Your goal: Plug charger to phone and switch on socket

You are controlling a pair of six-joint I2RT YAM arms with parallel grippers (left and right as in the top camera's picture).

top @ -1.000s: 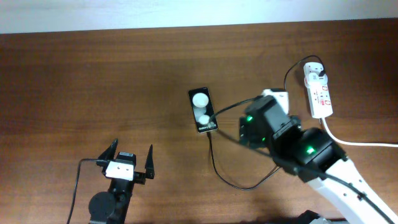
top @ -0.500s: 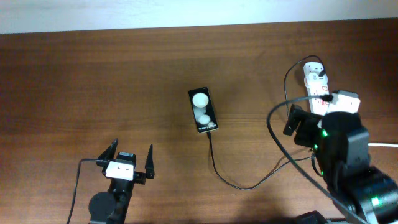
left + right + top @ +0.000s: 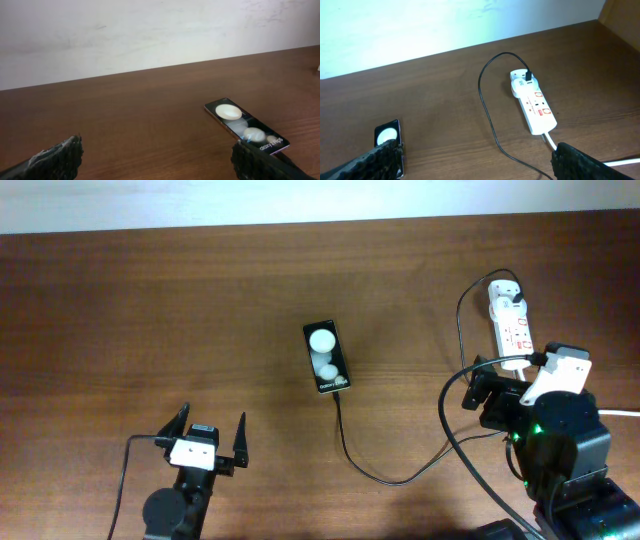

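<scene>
the overhead view is taking in everything at once. the phone is lying flat on the table, and the socket is lying well off to the phone's right. the charger is leaving the phone's near short edge, looping toward the front of the table and climbing back to a white plug on the socket. the cable tip is meeting the phone's edge, but i cannot tell whether it is fully seated.

the left wrist view is showing only the phone, two round white shapes on its screen, with a pale wall behind it. the right wrist view is giving what the others are not, which is the socket close up with red marks on its face. there the charger is arcing into the plug, and a thick cord is trailing from the socket's other end. a corner of the phone is peeking in at lower left. i cannot tell how the switches are set.

the left hand is hovering in front of the phone and to its left, well apart from it, spread wide and gripping nothing. the right hand is hanging far to the phone's right. its fingers are spread too, with only table and cable between them. the socket is lying well below and beyond its fingertips.
</scene>
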